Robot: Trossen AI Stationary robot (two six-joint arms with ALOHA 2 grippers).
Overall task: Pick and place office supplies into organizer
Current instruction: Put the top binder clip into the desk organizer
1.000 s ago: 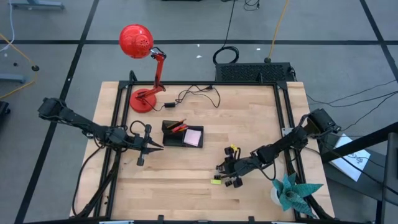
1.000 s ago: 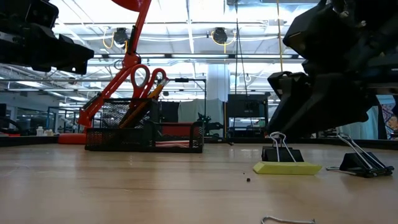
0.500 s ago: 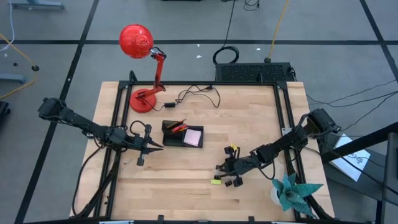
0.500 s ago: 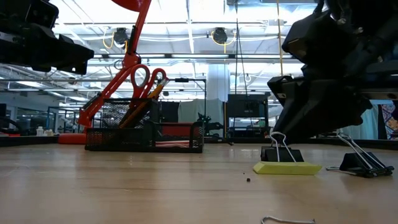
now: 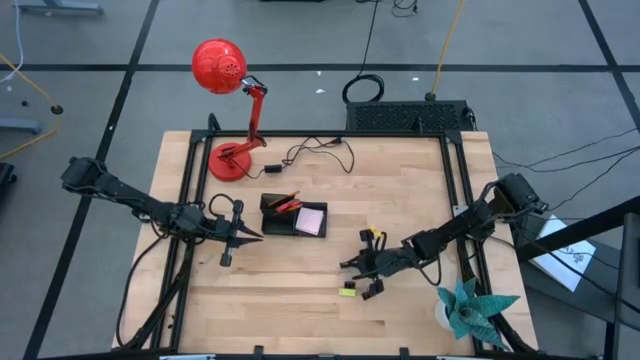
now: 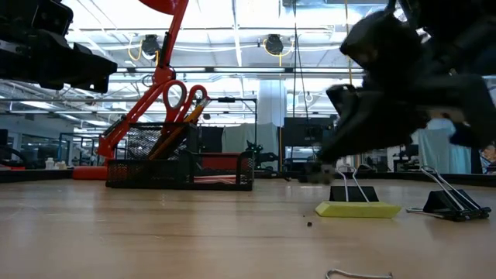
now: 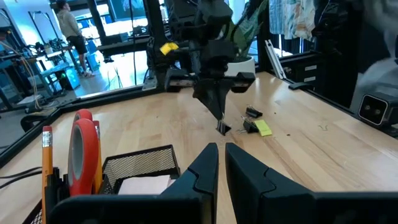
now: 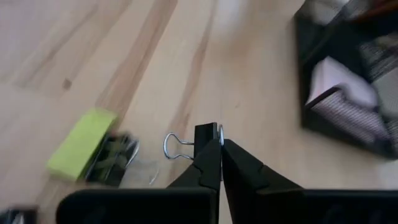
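My right gripper (image 5: pixel 347 265) hangs low over the table, right of the black organizer (image 5: pixel 294 215), and is shut on a small black binder clip (image 8: pixel 206 134). Red-handled scissors (image 6: pixel 183 96) and orange pencils (image 5: pixel 287 200) stand in the organizer's upright compartment. The pink-white pad (image 8: pixel 334 81) lies in its flat section. A yellow-green piece (image 8: pixel 81 149) lies flat on the wood with another binder clip (image 8: pixel 116 165) against it. One more clip (image 6: pixel 453 206) rests nearby. My left gripper (image 5: pixel 250 237) waits shut, left of the organizer. My right gripper pinches the binder clip by one wire handle between the two fingertips. The fingers slant down from the table's right side. The clip is lifted clear of the table, and its other wire handle (image 8: pixel 175 148) sticks out sideways.
A red desk lamp (image 5: pixel 232 152) stands at the far left corner with its cable (image 5: pixel 310 152) trailing along the far edge. A teal paper plant (image 5: pixel 470 308) sits at the near right corner. Open wood (image 5: pixel 270 290) lies between the organizer and the near edge.
My right gripper has risen a little off the table and moved left toward the organizer, having closed and carrying a binder clip clear of the wood. The yellow-green piece and the other clips have stayed where they were.
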